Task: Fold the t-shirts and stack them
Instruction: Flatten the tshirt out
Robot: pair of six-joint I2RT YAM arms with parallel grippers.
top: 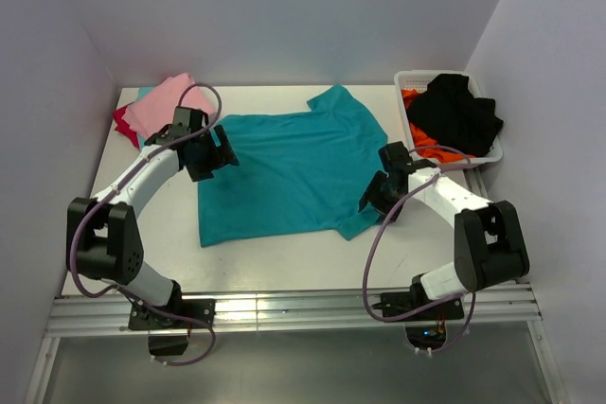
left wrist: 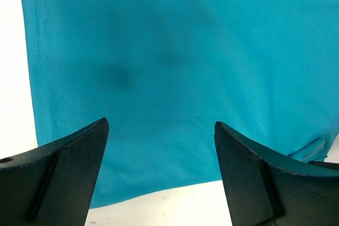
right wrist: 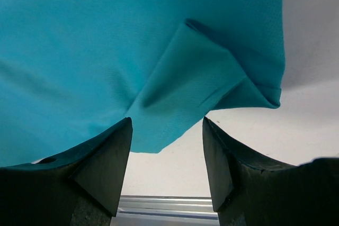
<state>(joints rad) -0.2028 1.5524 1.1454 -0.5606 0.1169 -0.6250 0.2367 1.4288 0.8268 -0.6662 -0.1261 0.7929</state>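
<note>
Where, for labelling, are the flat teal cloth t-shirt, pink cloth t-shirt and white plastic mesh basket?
Teal t-shirt [top: 284, 172]: top view, body middle.
Pink t-shirt [top: 161, 106]: top view, upper layer.
White basket [top: 417, 76]: top view, far rim.

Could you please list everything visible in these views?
teal t-shirt: one, teal, spread flat mid-table
pink t-shirt: one, pink, folded, far left corner
red t-shirt: one, red, under the pink one
basket: one, white mesh, far right corner
black garment: one, black, heaped in the basket
orange garment: one, orange, beneath the black one
table: one, white, under everything
left gripper: one, black, open over the teal shirt's left edge
right gripper: one, black, open at its near right sleeve
</note>
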